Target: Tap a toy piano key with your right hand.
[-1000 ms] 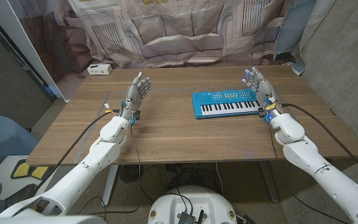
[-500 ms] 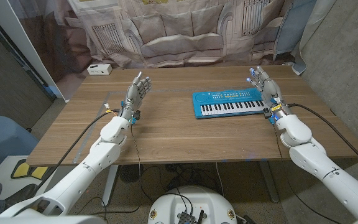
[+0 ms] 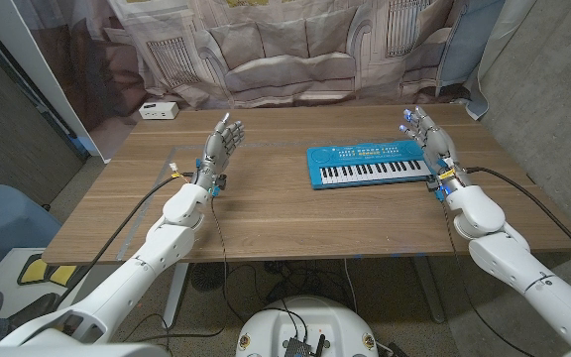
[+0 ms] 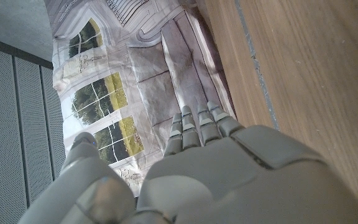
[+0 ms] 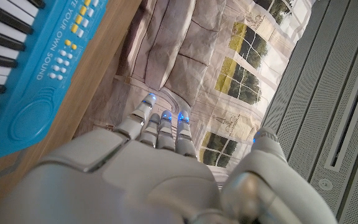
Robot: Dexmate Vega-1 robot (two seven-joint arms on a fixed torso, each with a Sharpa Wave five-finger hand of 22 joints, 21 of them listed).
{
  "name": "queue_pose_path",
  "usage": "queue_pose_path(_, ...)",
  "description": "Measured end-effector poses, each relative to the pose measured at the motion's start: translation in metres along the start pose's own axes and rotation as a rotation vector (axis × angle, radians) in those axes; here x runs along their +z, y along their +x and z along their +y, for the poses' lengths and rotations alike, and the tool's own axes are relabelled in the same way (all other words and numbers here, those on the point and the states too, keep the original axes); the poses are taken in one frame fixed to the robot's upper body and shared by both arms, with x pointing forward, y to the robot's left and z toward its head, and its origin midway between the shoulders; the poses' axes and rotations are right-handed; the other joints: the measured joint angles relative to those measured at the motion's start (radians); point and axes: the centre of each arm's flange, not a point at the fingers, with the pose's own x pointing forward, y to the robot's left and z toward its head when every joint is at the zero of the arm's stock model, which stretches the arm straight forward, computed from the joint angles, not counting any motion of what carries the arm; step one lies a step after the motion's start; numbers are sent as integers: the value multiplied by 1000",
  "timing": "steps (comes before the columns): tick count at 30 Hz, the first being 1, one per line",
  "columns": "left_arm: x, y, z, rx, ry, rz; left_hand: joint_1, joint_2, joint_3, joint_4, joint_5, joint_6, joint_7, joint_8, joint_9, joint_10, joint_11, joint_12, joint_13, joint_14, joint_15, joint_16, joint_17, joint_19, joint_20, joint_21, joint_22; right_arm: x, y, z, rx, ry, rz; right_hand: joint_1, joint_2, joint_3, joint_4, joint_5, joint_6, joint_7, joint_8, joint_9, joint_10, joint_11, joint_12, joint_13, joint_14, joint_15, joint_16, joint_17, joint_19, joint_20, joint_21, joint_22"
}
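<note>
A blue toy piano (image 3: 365, 164) with black and white keys lies on the wooden table (image 3: 295, 213), right of centre; its end also shows in the right wrist view as the toy piano (image 5: 23, 68). My right hand (image 3: 426, 139) stands raised just beyond the piano's right end, fingers straight and apart, holding nothing; the right wrist view shows the palm side of my right hand (image 5: 148, 174) beside the keyboard. My left hand (image 3: 218, 147) is raised over the table's left half, fingers extended, empty, far from the piano. The left wrist view shows my left hand (image 4: 216, 168) from the palm side.
A small white box (image 3: 157, 111) sits at the table's far left corner. A printed backdrop curtain (image 3: 285, 45) hangs behind the table. Cables run along both arms. Bare wood lies between my two hands and in front of the piano.
My right hand has drifted to the right and slightly away, from the piano's right keys to just past its right end. The left hand has stayed put.
</note>
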Motion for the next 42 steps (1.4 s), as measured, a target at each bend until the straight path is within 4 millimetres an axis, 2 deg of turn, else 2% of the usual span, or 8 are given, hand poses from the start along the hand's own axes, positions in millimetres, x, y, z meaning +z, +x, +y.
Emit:
queue_pose_path(22, -1, 6, -4, -7, 10, 9, 7, 7, -4, -4, -4, 5, 5, -4, 0, 2, -2, 0, 2, 0, 0, -4, 0, 2, 6, 0, 0, 6, -13, -11, -28, -62, 6, 0, 0, 0, 0, 0, 3, -4, 0, 0, 5, -5, 2, 5, 13, -2, 0, 0, 11, 0, 0, 0)
queue_pose_path(30, 0, 7, -7, -15, 14, 11, 7, 7, 0, -9, -4, 11, 0, -8, 0, 2, -2, -6, 2, 0, 0, -4, 0, 2, 6, -7, 0, 7, -19, -16, -39, -88, 10, 0, 0, -4, -4, 0, 4, -4, 0, 0, 5, -5, 2, 5, 13, -2, 0, -2, 16, -5, 0, 0)
queue_pose_path(37, 0, 7, -9, -13, 12, 10, 7, 7, 0, -9, -3, 11, 0, -8, 0, 2, -2, -6, 2, 0, 0, -4, 0, 5, 9, -7, 0, 7, -23, -20, -43, -106, 16, 5, 5, -4, -4, 0, 12, -13, 0, 0, 18, -18, 2, 5, 20, -9, 5, -4, 29, -7, 8, 0)
queue_pose_path(42, -1, 7, -9, -14, 12, 11, 7, 7, 0, -9, -3, 11, 0, -8, 0, 2, -2, -6, 2, 5, 5, -4, 0, 5, 9, -7, 0, 7, -25, -22, -46, -114, 18, 5, 5, -4, -4, 0, 12, -13, 0, 0, 18, -18, 2, 5, 20, -9, 6, -4, 29, -7, 8, 0)
